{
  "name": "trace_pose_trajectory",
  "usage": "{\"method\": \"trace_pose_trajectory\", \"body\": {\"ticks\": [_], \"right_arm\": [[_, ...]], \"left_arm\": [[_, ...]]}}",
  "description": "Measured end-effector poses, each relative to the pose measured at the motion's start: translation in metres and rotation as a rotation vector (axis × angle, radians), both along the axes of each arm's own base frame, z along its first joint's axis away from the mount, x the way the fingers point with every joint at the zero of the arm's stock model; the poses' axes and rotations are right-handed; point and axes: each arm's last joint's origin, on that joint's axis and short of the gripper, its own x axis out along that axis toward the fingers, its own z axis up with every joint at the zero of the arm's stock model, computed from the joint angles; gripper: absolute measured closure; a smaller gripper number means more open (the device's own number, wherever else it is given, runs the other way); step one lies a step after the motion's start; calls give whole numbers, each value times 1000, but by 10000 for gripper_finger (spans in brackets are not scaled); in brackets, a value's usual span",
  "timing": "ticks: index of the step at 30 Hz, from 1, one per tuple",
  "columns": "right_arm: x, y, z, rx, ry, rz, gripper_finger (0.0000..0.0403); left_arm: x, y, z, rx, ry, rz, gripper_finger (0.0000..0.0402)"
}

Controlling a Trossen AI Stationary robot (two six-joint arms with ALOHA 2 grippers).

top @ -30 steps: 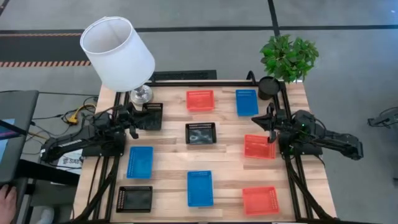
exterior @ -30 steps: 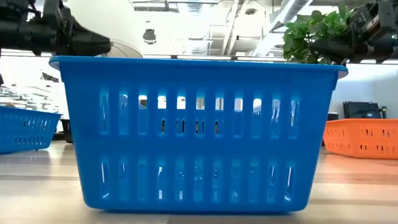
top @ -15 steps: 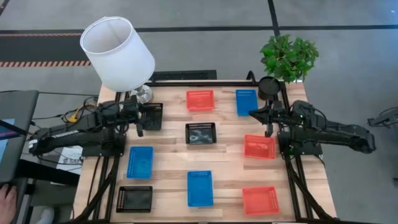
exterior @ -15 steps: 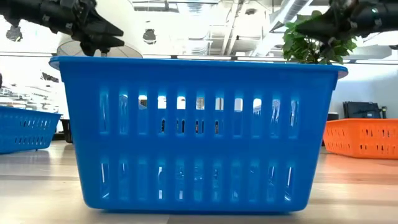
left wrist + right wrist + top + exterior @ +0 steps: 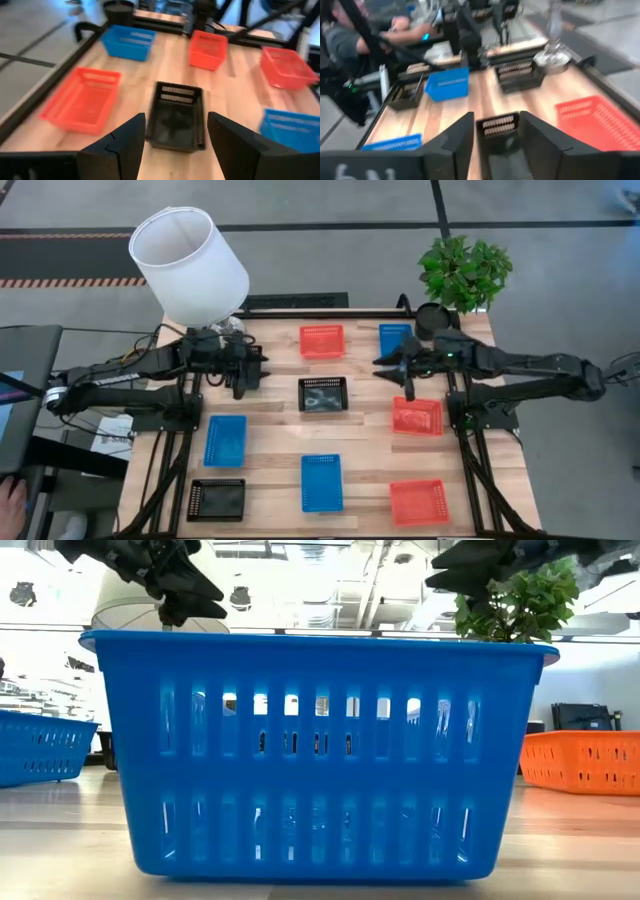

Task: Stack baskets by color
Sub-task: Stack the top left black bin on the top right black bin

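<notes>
1. My left hand [image 5: 243, 373] and my right hand [image 5: 398, 370] are both spread and hold nothing. They hang over the far half of the counter [image 5: 270, 442].
2. Nothing is stacked yet. All nine baskets sit apart.
3. The black basket [image 5: 323, 394] is in the middle, between my hands.
4. Next, I think one hand should go down and pinch its rim.

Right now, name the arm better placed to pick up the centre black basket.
Roughly even. The left gripper and right gripper, both open and empty, flank the centre black basket; each wrist view frames it between the fingers. Left looks slightly nearer.
</notes>
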Motion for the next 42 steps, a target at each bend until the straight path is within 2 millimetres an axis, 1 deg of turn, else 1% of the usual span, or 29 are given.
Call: {"method": "trace_pose_trajectory", "body": {"ticks": [2, 5, 9, 12, 19, 22, 24, 26, 29, 31, 33, 37, 42], "right_arm": [[11, 4, -2, 7, 44, 25, 196], [25, 7, -7, 18, 105, 49, 186], [44, 5, -18, 101, 191, 19, 187], [59, 2, -25, 106, 240, 12, 190], [99, -2, -38, 43, 363, 45, 189], [111, -3, -40, 33, 441, 61, 189], [112, -2, -41, 45, 531, 68, 190], [111, 0, -41, 62, 627, 71, 193], [101, 4, -42, 128, 784, 49, 196], [88, 9, -45, 164, 904, 38, 197], [73, 15, -42, 170, 1000, 37, 198], [47, 26, -30, 140, 1039, 38, 198], [16, 38, -28, 143, 971, 42, 198]], "left_arm": [[7, 0, -4, -6, 28, -21, 200], [15, 1, -12, -18, 77, -28, 200], [24, 0, -22, -37, 128, -41, 200], [29, -2, -27, -64, 155, -41, 200], [33, -5, -30, -81, 175, -36, 200], [31, -5, -30, -91, 180, -21, 200], [31, -5, -30, -102, 186, -7, 200], [29, -5, -33, -111, 217, 1, 200], [26, -5, -36, -110, 262, 20, 200], [24, -5, -39, -107, 302, 39, 200], [22, -5, -41, -102, 327, 70, 200], [21, -4, -42, -92, 346, 105, 200], [21, -4, -42, -92, 346, 104, 201]]}}
